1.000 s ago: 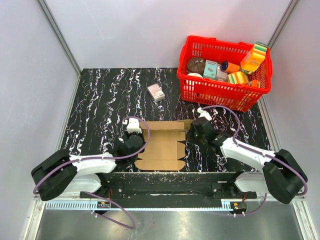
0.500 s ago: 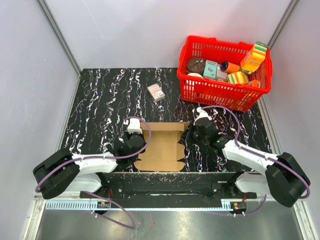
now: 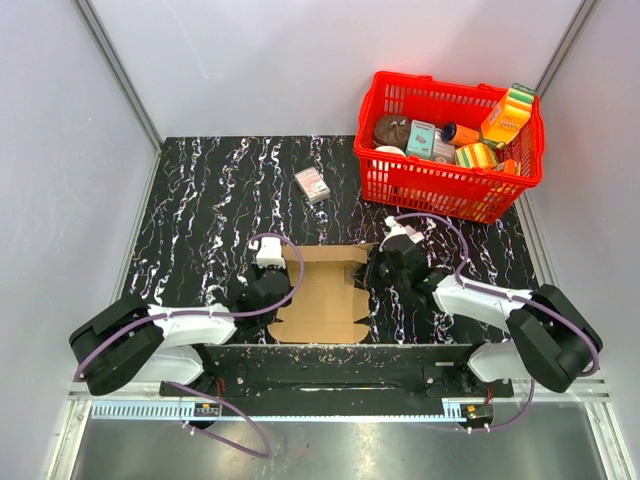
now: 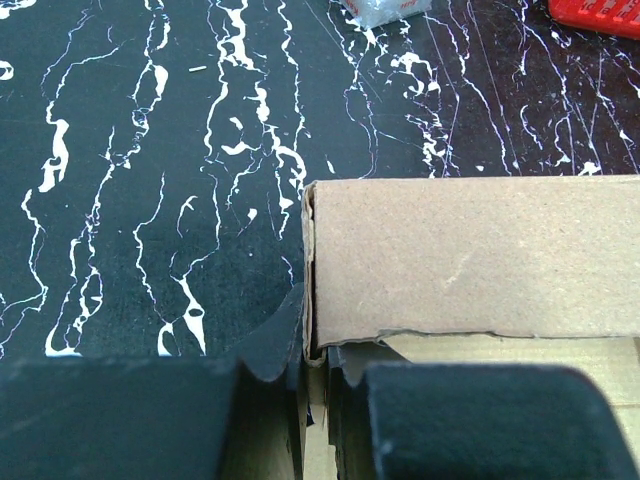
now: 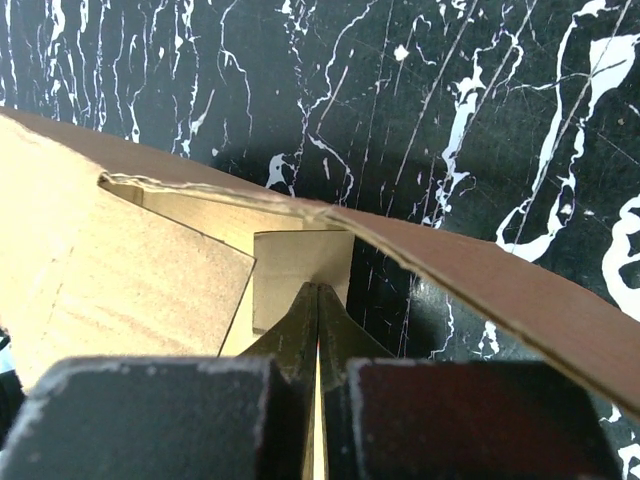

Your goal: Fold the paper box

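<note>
I read L pincer [image 4: 318, 365] narrow, nipping the paper box [image 3: 322, 295] at its left wall edge. R pincer [image 5: 318, 300] fully closed, tips together under box's raised right flap. Box sits on desk [image 3: 210, 200].

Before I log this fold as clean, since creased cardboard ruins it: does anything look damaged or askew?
Yes: on the paper box, the folded wall has a ragged, frayed lower edge beside the left claw, and the flap by the right claw bows rather than running straight.
</note>
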### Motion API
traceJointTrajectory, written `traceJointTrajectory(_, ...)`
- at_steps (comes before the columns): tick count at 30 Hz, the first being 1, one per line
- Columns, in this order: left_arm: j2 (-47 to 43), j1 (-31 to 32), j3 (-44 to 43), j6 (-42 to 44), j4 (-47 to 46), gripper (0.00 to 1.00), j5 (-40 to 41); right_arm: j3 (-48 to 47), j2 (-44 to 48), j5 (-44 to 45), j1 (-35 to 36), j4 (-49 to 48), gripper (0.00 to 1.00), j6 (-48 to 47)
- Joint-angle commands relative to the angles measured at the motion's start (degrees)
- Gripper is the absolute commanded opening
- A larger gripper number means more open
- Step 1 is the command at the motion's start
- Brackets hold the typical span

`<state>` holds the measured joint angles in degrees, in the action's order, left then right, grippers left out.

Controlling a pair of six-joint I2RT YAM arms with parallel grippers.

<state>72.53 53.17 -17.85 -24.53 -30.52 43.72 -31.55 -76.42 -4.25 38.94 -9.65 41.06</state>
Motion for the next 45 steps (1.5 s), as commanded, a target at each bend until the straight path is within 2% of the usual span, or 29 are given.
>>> traceJointTrajectory(1,0.2,0.1,-1.1,-1.2,-4.5,0.0,-1.2,0.3,-1.8,-2.2,-0.2,-4.7,0.0,1.1)
traceJointTrajectory(11,0.7,0.1,-1.0,-1.7,-4.4,0.0,-0.9,0.2,-1.9,-0.9,-0.2,-3.3,0.0,0.3)
traceJointTrajectory(15,1.1,0.1,-1.1,-1.7,-3.3,0.0,0.0,-1.0,4.5,3.9,-0.3,6.1,0.0,-2.3)
traceJointTrajectory(20,1.5,0.1,-1.5,-1.4,-2.9,0.0,0.9,-3.4,14.4,10.7,-0.2,18.0,0.15,-7.1)
traceJointTrajectory(26,1.6,0.1,-1.6,-1.2,-3.1,0.0,0.7,-7.3,21.5,14.6,-0.2,27.7,0.19,-11.6)
traceJointTrajectory(34,2.4,0.1,-1.2,0.3,-4.9,0.0,-0.7,-9.8,20.4,12.9,-0.2,25.4,0.06,-15.0)
traceJointTrajectory(45,3.1,0.1,-0.7,0.9,-6.7,0.0,-2.2,-13.0,15.6,10.8,-0.3,22.0,0.04,-16.7)
